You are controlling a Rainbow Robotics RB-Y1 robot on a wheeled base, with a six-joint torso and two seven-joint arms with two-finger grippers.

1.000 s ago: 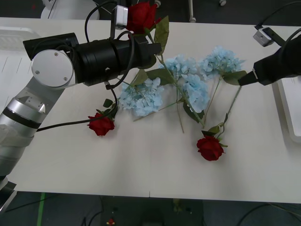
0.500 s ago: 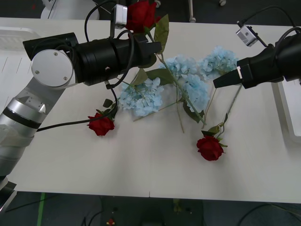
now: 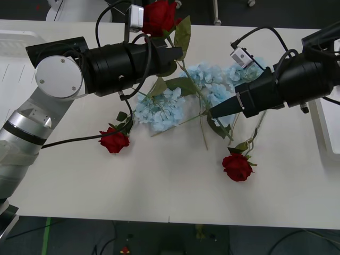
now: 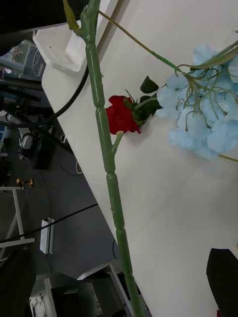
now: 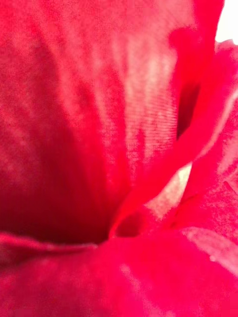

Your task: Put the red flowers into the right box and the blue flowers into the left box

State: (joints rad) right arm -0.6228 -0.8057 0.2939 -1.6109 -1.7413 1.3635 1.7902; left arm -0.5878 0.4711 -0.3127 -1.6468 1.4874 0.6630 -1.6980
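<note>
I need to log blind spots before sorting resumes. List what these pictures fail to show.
Left box: cut by the front view's left edge, partly under the left arm.
Right box: cut by the right edge, behind the right arm.
Blue flowers: right arm covers some, count unsure.
Raised red rose: stem hold hidden behind the left arm; left wrist view blurs its petals.

Our left arm [image 3: 79,71] is a silver-grey shell ending in a round white joint cap with small screws, then a glossy black cylindrical forearm — black cables loop over and under it. A small grey camera box [image 3: 135,17] sits on its wrist. Our right arm [image 3: 289,85] is black too — tapered, cabled, with its own grey camera box [image 3: 241,56].
</note>
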